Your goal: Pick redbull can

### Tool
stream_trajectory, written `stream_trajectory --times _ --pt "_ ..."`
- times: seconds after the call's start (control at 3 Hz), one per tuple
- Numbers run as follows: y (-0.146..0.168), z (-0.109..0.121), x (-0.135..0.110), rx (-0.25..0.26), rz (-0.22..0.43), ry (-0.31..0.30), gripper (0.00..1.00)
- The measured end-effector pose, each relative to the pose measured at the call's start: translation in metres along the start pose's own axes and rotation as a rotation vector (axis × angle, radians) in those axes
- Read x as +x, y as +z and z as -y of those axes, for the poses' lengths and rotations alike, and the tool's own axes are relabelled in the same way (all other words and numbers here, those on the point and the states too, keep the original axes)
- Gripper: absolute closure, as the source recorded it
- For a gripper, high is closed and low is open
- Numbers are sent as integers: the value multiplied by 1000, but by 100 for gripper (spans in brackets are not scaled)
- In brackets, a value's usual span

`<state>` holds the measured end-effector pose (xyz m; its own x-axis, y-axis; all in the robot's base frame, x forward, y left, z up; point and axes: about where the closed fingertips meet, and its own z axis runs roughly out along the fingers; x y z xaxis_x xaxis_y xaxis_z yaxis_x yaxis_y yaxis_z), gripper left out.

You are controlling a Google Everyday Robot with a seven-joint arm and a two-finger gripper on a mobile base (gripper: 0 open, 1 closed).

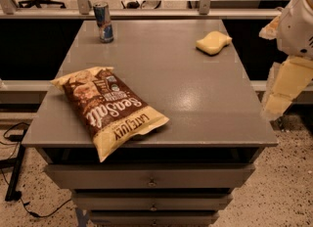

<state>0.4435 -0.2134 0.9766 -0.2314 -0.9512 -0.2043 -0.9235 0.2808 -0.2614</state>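
Nearest you: bag [110, 111] lies flat at the front-left of the tabletop [195, 99], its lower corner hanging over the front edge. It's well apart from the target, so probably no obstacle.

End effector [283, 89] hangs off the right side, beyond the tabletop edge and well above it, nothing near it. You can't tell from this angle whether it's released or clenched. The arm above it is cut off by the frame, so its pose is a guess.

Sponge [213, 42] sits far-right, between the end effector and the target on a straight diagonal. Judgement: route behind or over it.

Can [103, 22] stands upright at the far-left corner, close to the back edge, clear all round. Its label is hard to make out.
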Motion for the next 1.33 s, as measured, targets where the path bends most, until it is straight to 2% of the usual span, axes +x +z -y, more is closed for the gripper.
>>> stream_trajectory --times 0.33,0.67,1.0,1.33 --pt "21 22 -15 3 69 20 0" --pt "66 64 -36 -28 231 67 0" --pt "113 99 -71 -65 439 97 0" --pt "143 129 -118 -62 621 109 0"
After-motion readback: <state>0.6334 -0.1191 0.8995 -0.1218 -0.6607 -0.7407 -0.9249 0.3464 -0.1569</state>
